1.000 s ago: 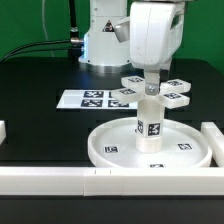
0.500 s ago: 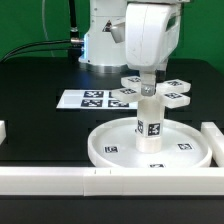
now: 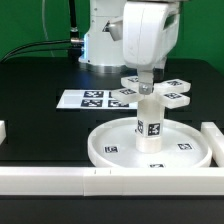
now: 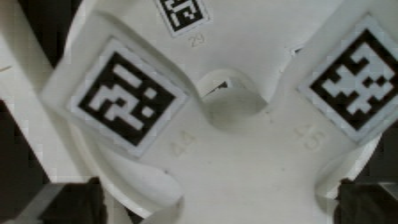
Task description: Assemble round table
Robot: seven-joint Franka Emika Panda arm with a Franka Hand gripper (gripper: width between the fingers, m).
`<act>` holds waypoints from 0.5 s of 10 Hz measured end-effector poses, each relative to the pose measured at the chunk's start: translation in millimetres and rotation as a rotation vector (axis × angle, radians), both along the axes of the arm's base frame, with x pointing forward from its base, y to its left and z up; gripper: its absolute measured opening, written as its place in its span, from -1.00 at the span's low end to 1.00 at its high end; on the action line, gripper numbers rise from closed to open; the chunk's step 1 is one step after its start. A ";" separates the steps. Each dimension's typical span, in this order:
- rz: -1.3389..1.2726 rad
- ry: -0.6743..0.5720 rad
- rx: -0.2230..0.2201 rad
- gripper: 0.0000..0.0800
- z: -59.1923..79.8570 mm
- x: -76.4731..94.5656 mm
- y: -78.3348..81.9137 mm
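Observation:
The large rimmed disc lies flat on the black table. A short cylinder stands upright in its central hub. On the cylinder's top rests the cross-shaped piece, its tagged arms spread out. My gripper hangs straight down over the cross's centre, jaws open. In the wrist view the cross-shaped piece fills the picture, with three tags and a small centre hole. My gripper straddles it, one dark fingertip at each side, apart from the white plastic.
The marker board lies behind the disc at the exterior view's left. A long white bar runs along the front edge, with another bar at the right. The arm's base stands at the back.
The gripper's body has shifted slightly toward the exterior view's left over the cross-shaped piece. The jaws stay open; the parts have not moved.

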State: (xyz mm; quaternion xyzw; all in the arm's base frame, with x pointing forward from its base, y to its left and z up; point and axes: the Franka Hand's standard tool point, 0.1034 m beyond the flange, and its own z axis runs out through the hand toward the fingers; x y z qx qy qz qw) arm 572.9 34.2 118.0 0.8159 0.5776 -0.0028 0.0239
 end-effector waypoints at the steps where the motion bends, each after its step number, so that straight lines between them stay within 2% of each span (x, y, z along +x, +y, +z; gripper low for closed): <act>1: 0.012 0.000 -0.008 0.62 4.1 2.2 0.6; 5: 0.014 0.004 -0.009 0.62 3.1 1.3 -0.3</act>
